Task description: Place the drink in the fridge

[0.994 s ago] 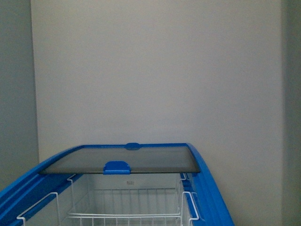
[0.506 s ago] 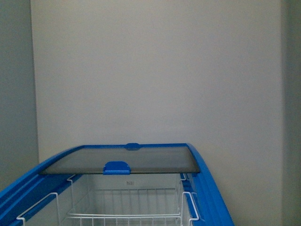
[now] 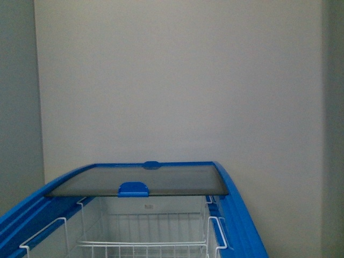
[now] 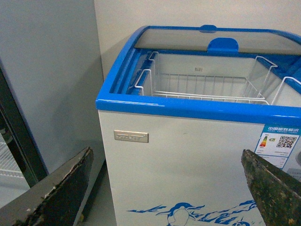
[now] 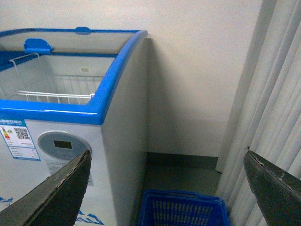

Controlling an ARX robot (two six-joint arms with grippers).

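Observation:
The fridge (image 3: 236, 215) is a white chest cooler with a blue rim. Its curved glass lid (image 3: 140, 181) is slid to the far end, so the near part is open over white wire baskets (image 3: 150, 244). In the left wrist view the fridge front (image 4: 188, 160) shows a penguin decal (image 4: 176, 214); my left gripper (image 4: 174, 188) is open and empty in front of it. My right gripper (image 5: 167, 188) is open and empty beside the fridge's right corner (image 5: 122, 141). The drink is out of view. Neither arm shows in the front view.
A blue plastic crate (image 5: 181, 209) sits on the floor right of the fridge. White curtains (image 5: 268, 108) hang further right. A grey cabinet (image 4: 42, 84) stands left of the fridge. A plain wall (image 3: 177, 80) is behind.
The front view has shifted very slightly; the fridge sits a touch higher in it. Nothing else has changed.

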